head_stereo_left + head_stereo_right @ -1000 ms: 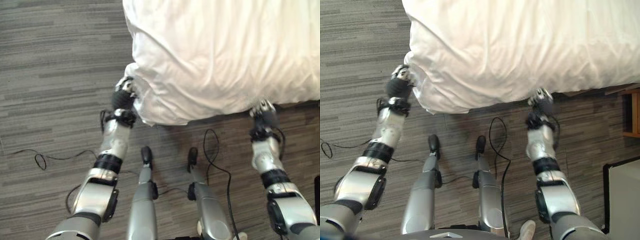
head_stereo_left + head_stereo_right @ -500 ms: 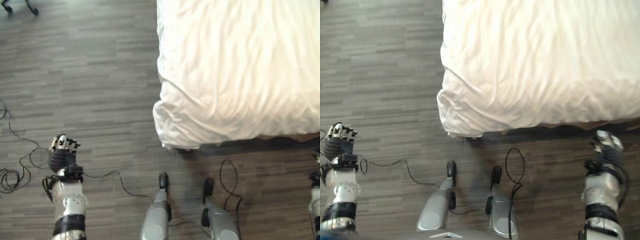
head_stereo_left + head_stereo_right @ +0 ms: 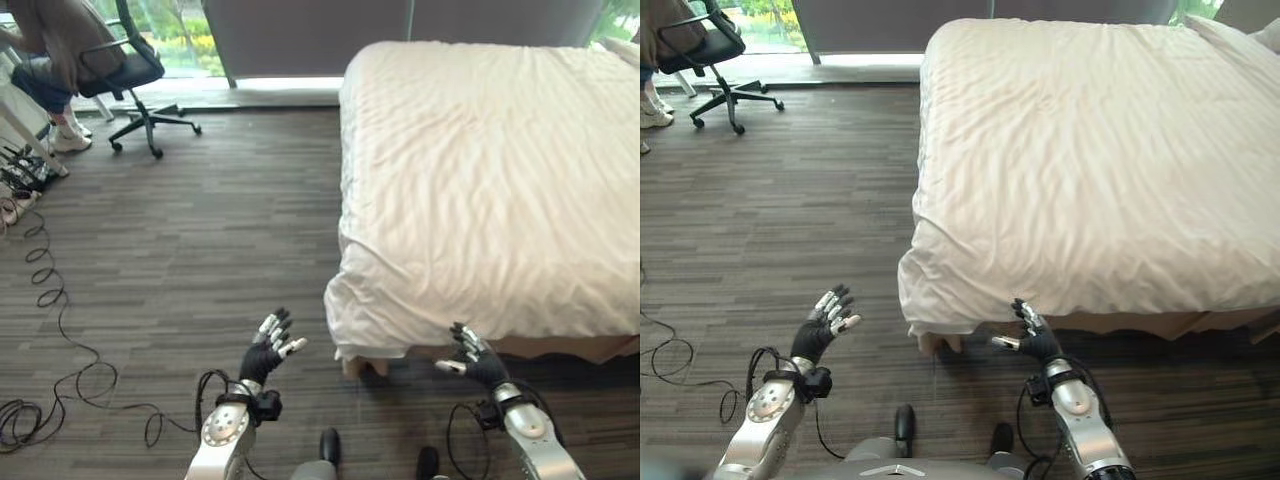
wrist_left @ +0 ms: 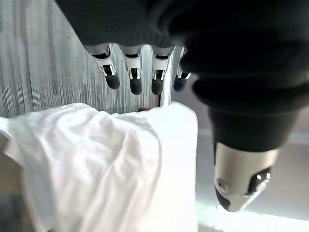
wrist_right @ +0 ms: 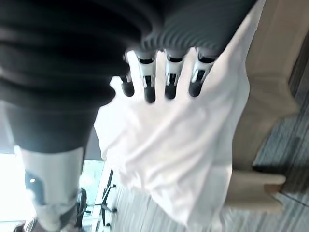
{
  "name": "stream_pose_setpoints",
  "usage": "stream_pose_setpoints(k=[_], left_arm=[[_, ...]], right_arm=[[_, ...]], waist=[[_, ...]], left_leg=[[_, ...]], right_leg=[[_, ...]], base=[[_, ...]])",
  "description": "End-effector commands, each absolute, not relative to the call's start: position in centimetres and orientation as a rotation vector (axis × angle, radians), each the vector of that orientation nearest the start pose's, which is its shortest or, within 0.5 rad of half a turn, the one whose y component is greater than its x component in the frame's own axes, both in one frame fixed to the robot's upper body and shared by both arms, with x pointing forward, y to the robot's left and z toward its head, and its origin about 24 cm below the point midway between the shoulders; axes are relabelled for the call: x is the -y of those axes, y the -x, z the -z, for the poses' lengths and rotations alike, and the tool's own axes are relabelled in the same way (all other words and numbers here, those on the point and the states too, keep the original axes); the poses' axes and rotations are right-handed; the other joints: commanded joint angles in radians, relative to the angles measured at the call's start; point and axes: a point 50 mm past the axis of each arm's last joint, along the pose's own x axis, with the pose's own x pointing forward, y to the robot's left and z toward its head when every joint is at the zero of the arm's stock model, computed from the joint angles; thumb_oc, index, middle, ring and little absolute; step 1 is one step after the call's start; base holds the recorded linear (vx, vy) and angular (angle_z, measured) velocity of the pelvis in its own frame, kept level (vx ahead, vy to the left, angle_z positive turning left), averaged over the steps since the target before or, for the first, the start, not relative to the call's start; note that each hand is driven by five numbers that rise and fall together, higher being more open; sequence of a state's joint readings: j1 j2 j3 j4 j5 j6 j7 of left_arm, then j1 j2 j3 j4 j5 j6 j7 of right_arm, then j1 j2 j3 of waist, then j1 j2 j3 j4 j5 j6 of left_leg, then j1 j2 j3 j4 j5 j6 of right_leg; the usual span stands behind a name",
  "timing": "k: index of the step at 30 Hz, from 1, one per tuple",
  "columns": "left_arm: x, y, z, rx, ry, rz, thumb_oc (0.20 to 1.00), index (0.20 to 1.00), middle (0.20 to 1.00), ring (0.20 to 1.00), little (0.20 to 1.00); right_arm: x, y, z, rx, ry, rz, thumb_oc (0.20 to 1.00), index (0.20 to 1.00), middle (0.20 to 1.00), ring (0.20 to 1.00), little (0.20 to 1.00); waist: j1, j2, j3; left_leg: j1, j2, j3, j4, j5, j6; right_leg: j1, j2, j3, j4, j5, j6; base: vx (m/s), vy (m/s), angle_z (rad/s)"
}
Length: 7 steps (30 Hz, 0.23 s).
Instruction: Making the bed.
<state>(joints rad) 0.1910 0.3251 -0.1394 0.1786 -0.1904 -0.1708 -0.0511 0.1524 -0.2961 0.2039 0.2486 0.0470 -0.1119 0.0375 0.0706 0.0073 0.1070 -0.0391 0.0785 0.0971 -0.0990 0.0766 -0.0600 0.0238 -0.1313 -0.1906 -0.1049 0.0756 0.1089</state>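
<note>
A white duvet point(image 3: 480, 190) lies spread over the bed, its near left corner point(image 3: 930, 300) hanging down over the foot end. My left hand point(image 3: 268, 350) is raised over the floor to the left of that corner, open with fingers spread, holding nothing. My right hand point(image 3: 1030, 337) is up just in front of the duvet's foot edge, also open and empty. In the left wrist view the straight fingers point(image 4: 136, 79) point toward the hanging duvet corner point(image 4: 96, 164). The right wrist view has its fingers point(image 5: 169, 79) straight before the duvet point(image 5: 178, 145).
The beige bed base point(image 5: 270, 96) shows under the duvet's foot edge. A pillow point(image 3: 1240, 35) lies at the bed's far right. A black office chair point(image 3: 135, 70) and a seated person point(image 3: 45, 45) are at the far left. Cables point(image 3: 40, 290) loop on the wooden floor at the left.
The camera has swung up to take in the whole bed. Both hands were at the duvet's foot edge a second ago; they have come off it and now stand raised and open.
</note>
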Motion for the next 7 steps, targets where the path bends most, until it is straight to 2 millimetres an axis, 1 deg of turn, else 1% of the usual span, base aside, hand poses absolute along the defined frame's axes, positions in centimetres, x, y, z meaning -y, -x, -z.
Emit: stream_pose_setpoints(k=[1, 4, 7], left_arm=[[-19.44, -21.96, 0.60, -0.131, -0.253, 0.147, 1.000, 1.000, 1.000, 1.000, 1.000], [-18.90, -21.99, 0.71, -0.131, -0.291, 0.168, 1.000, 1.000, 1.000, 1.000, 1.000], [-18.84, -21.92, 1.06, -0.148, -0.284, 0.170, 1.000, 1.000, 1.000, 1.000, 1.000]], right_arm=[[17.79, -21.29, 1.74, -0.196, 0.258, -0.215, 1.000, 1.000, 1.000, 1.000, 1.000], [17.31, -21.12, 1.80, -0.194, 0.255, -0.229, 1.000, 1.000, 1.000, 1.000, 1.000], [17.30, -21.08, 1.69, -0.189, 0.256, -0.221, 1.000, 1.000, 1.000, 1.000, 1.000]], waist=[[0.012, -0.020, 0.003], [0.009, -0.019, -0.008], [0.002, -0.015, -0.018]], left_leg=[[0.018, -0.023, 0.008, 0.012, -0.033, 0.023], [0.032, -0.026, 0.004, 0.012, -0.039, 0.025], [0.043, -0.027, 0.007, 0.012, -0.046, 0.025]], right_leg=[[0.113, -0.008, -0.037, 0.023, -0.128, 0.043], [0.124, -0.011, -0.039, 0.026, -0.131, 0.046], [0.132, -0.015, -0.040, 0.029, -0.131, 0.049]], base=[[0.04, 0.013, 0.02], [0.03, 0.010, 0.01], [0.03, 0.028, -0.02]])
